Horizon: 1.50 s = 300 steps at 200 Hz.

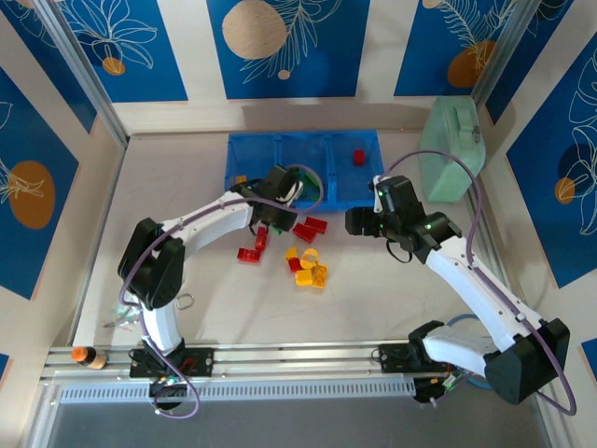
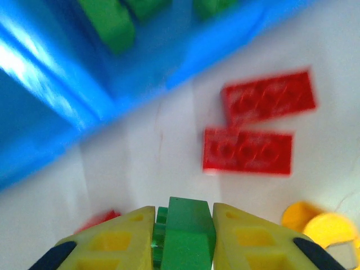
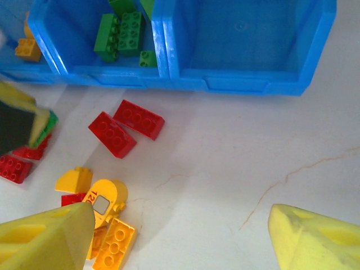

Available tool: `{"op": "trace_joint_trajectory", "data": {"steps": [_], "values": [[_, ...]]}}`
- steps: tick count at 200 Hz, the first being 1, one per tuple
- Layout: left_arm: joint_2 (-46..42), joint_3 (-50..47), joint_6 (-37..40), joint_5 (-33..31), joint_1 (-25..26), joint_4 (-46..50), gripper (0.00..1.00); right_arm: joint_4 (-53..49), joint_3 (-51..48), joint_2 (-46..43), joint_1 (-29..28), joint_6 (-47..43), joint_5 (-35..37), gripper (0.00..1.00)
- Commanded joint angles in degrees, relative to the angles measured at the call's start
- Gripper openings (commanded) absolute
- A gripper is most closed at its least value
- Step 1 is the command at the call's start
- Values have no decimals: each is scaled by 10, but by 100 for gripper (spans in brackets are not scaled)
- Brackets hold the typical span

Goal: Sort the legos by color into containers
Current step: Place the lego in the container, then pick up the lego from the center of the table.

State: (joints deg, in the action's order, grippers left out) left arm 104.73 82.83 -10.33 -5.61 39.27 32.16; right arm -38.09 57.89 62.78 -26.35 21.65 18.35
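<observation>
My left gripper (image 2: 184,225) is shut on a green lego (image 2: 185,233), just above the table in front of the blue tray's near wall (image 2: 140,73). From above, this gripper (image 1: 277,224) sits just in front of the middle container. Two red legos (image 2: 248,151) lie beside it, and a yellow pile (image 1: 310,269) is nearer me. The tray (image 1: 308,135) holds green legos (image 3: 121,34) in the middle, a yellow one (image 3: 27,48) on the left and a red one (image 1: 357,157) on the right. My right gripper (image 3: 180,225) hangs open over bare table, right of the pile.
A pale mint handled case (image 1: 452,149) stands right of the tray. More red legos (image 1: 248,254) lie left of the pile. An orange-capped item (image 1: 86,357) rests on the rail at the near left. Bare table lies under the right arm.
</observation>
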Motion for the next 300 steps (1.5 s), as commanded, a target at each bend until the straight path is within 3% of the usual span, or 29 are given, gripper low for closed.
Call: {"op": "trace_joint_trajectory", "data": {"steps": [1,99,107,139,207,249,300], "values": [[17,71,10,-16,-2,13,28,3,-17,-14,3,16,-19,81],[210,343,25,-48,-28,57,28,0,-105,-70,2,54,-52,81],[218,359,25,-48,-30,64,31,1,-109,-71,2,55,-54,81],[212,388,18,-43,-31,88,59,1,-113,-72,-3,57,-58,81],[5,144,-7,-24,-27,-11,65,5,-82,-27,-43,33,-81,85],[-161,-106,-75,-13,-18,-109,65,-13,-23,91,-96,38,-72,88],[-318,-320,-130,-46,-8,-109,65,-16,57,242,-141,57,-51,85]]}}
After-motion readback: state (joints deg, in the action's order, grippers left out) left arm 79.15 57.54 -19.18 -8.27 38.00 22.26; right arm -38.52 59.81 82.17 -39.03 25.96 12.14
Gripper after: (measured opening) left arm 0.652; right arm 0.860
